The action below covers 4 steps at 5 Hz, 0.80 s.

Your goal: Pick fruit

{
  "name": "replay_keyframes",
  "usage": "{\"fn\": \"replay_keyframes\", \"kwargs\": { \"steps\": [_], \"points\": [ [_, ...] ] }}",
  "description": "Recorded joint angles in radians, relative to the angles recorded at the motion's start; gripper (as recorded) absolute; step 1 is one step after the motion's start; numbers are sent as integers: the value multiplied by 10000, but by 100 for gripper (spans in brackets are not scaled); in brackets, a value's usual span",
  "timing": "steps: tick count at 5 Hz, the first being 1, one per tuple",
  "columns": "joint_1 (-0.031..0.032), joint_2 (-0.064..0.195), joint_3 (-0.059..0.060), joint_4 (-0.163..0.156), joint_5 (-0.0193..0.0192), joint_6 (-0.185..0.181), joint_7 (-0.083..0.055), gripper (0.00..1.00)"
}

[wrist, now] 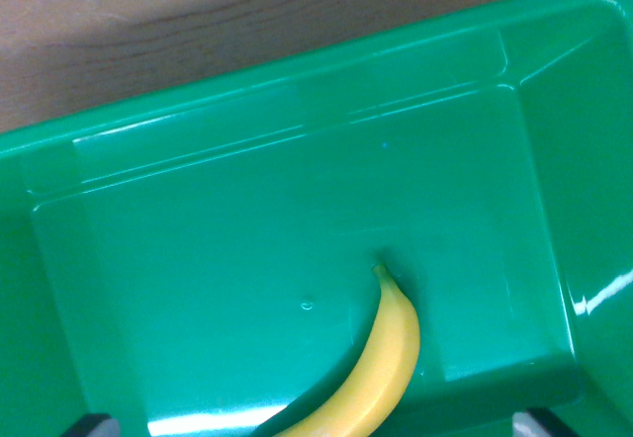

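Green plastic bin fills the wrist view, sitting on a wooden surface. On its floor lies a yellow banana, curving toward the bottom edge. Dark fingertips peek at the lower corners, spread apart, gripping nothing.

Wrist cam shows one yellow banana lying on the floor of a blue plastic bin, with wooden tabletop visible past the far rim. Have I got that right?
Not quite: the bin is green, not blue, as the wrist view shows. The rest holds: one yellow banana lies on the bin's floor, running off the bottom edge of the picture, and wooden tabletop shows beyond the far rim.
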Motion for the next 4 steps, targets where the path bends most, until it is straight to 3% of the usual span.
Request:
{"fn": "replay_keyframes", "kwargs": {
  "steps": [1, 2, 3, 4],
  "points": [
    [26, 69, 4, -407, -66, -383, 313, 0],
    [26, 69, 4, -407, -66, -383, 313, 0],
    [53, 139, 8, -820, -133, -773, 632, 0],
    [53, 139, 8, -820, -133, -773, 632, 0]
  ]
}}
